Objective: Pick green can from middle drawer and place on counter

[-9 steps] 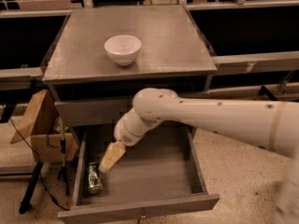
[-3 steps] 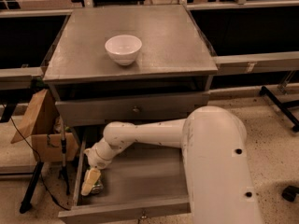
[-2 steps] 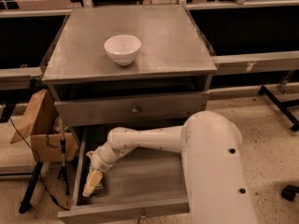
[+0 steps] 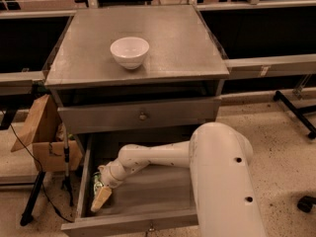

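Observation:
The middle drawer (image 4: 148, 216) stands pulled open below the counter (image 4: 173, 43). The green can (image 4: 97, 183) lies in the drawer's front left corner, and only a small green patch of it shows. My gripper (image 4: 101, 197) is down inside the drawer, right at the can and covering most of it. The white arm reaches in from the right. The can is not held.
A white bowl (image 4: 129, 52) sits on the counter, left of its middle. A shut knobbed drawer front (image 4: 142, 115) is above the open drawer. A cardboard box (image 4: 47, 142) and a stand leg (image 4: 66, 162) are close to the drawer's left side.
Since three seconds ago the gripper has moved left and down to the can in the drawer's front left corner. Over the last second it has barely shifted.

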Motion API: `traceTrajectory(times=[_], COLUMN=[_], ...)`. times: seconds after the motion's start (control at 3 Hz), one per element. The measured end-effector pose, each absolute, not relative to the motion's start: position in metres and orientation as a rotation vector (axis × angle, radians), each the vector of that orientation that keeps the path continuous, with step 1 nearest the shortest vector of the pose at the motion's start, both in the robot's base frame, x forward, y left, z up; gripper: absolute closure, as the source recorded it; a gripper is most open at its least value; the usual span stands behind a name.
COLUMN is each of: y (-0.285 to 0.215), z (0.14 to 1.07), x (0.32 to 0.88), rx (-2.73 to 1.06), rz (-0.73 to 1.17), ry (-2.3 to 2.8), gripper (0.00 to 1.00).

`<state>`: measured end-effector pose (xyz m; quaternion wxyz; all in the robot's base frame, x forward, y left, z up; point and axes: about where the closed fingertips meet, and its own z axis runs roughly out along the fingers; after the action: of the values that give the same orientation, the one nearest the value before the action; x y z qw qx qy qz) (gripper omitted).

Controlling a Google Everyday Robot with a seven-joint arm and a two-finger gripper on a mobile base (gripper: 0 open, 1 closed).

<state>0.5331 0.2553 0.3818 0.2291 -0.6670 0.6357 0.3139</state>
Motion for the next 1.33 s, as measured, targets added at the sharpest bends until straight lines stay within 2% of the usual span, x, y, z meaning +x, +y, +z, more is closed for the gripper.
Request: traceTrajectory(times=[0.33,0.67,1.0,1.33], y=[0.257,0.261,0.250,0.233], z=[0.368,0.361,0.364,0.373], x=[0.534,0.536,0.538,0.538], rx=[-1.820,-1.809,-1.766,-1.743], rz=[0.867,0.875,0.860,0.833], ry=[1.770,1.760,1.755,1.764], gripper=[0.00,0.18,0.49,0.72])
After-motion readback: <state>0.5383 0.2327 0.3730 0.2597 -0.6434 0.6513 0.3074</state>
